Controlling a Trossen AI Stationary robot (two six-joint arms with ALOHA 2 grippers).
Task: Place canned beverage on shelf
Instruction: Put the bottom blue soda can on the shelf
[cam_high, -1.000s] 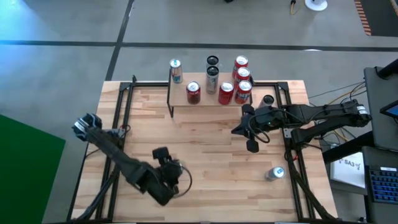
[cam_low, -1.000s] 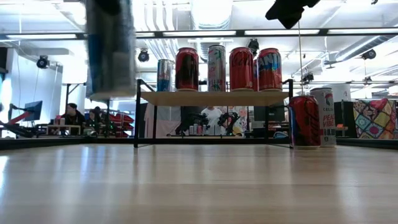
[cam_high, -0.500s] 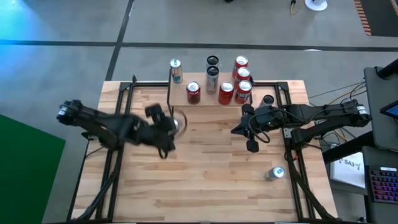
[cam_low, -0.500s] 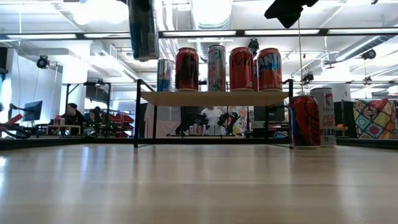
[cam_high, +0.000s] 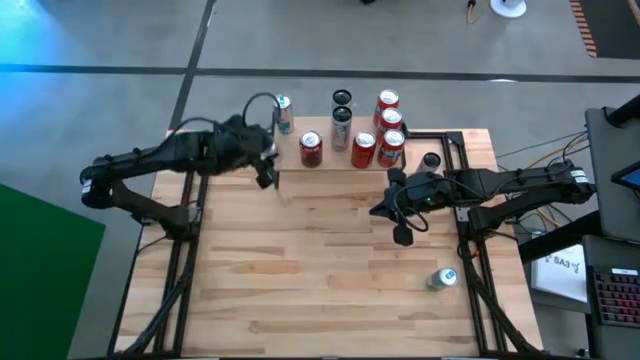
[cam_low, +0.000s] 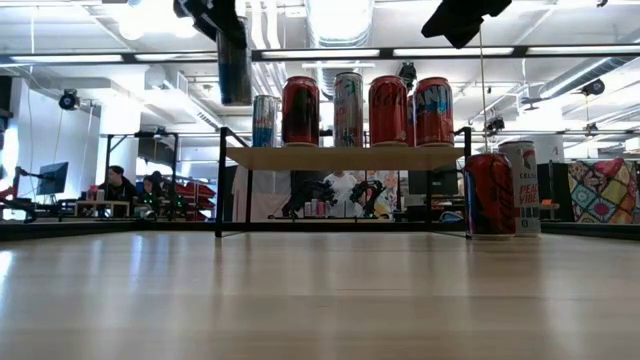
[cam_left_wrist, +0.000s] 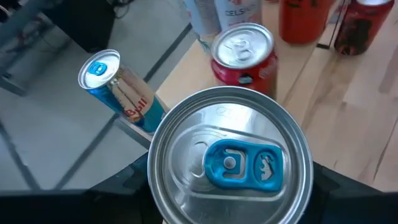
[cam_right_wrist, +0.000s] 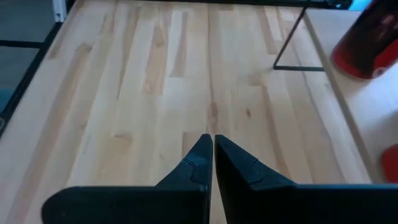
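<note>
A silver can with a blue tab (cam_left_wrist: 229, 163) hangs upright in my left gripper (cam_high: 267, 160), which is shut on it high above the left end of the shelf (cam_low: 345, 158). In the low view the can (cam_low: 235, 65) is level with the tops of the cans on the shelf. The plank (cam_high: 335, 168) carries several upright cans, red ones (cam_high: 311, 148) among them, and a blue can (cam_left_wrist: 118, 87) at its far left corner. My right gripper (cam_high: 381, 210) hovers shut over the table, right of centre, holding nothing. My left gripper pinches the can's side wall between its two fingers, one dark finger (cam_left_wrist: 134, 183) on each side, just below the rim (cam_left_wrist: 155, 186). The fingers come from the table's left, slanting down. The can is upright and lifted clear of the table and the shelf.
Two upright cans (cam_low: 490, 195) stand on the table just right of the shelf. Another can (cam_high: 440, 278) stands upright near the table's right edge. The middle and near part of the wooden table (cam_high: 300, 290) is bare.
My left gripper has swung with the can from the table's near left part toward the far edge and upward, to the shelf's left end, turning as it went. The can has stayed upright in the hold. My right arm has kept still.
</note>
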